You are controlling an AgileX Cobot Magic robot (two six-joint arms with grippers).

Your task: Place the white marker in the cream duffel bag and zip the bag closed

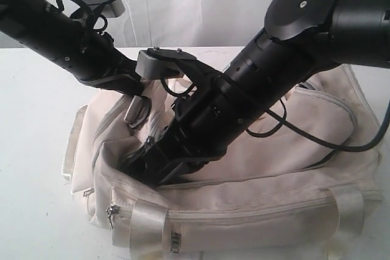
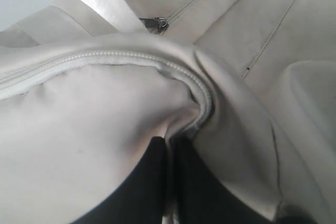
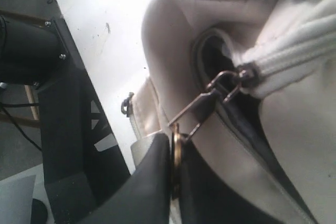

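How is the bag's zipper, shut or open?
Partly open. The right gripper pinches the zipper pull on the cream duffel bag; teeth meet on one side of the slider, a dark gap shows beyond.

cream duffel bag cut off at lower edge, opening behind right arm — zipper pull partly hidden

White table, plain top, nothing printed on it. One thing lies directly on it: cream duffel bag, resting on its base, long side toward the viewer, soft and slumped. The bag covers the middle and right of the table. Bare tabletop shows along the bag's left end and behind it up to the far edge. The near edge is out of view.
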